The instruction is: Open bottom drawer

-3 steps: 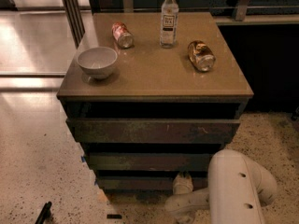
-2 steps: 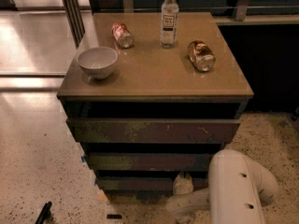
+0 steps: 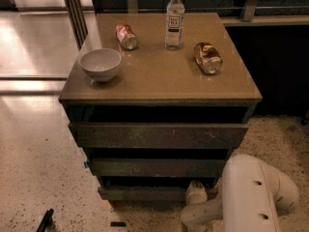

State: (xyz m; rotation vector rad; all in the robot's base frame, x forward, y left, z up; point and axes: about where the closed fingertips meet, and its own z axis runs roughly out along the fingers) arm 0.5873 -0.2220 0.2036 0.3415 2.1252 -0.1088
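The gripper and arm have shifted slightly in the last second: the gripper (image 3: 195, 193) stays low at the right end of the bottom drawer (image 3: 145, 193), and the white arm (image 3: 256, 197) behind it keeps the same bend near the floor. The drawer front has also moved out a little, under the middle drawer (image 3: 157, 167) and the wide top drawer (image 3: 159, 135), and no inner floor is visible. So I judge that the pull has only just begun. The gripper seems to touch the drawer's front edge, but this corner is dark, and I cannot tell whether the gripper is wide, narrow or already holding the edge. On the cabinet top (image 3: 159, 83) the bowl (image 3: 100, 64), the red can (image 3: 126, 36), the bottle (image 3: 174, 19) and the golden can (image 3: 207, 58) have not moved. The next move probably needs a firm hold on the edge and a straight pull outward.
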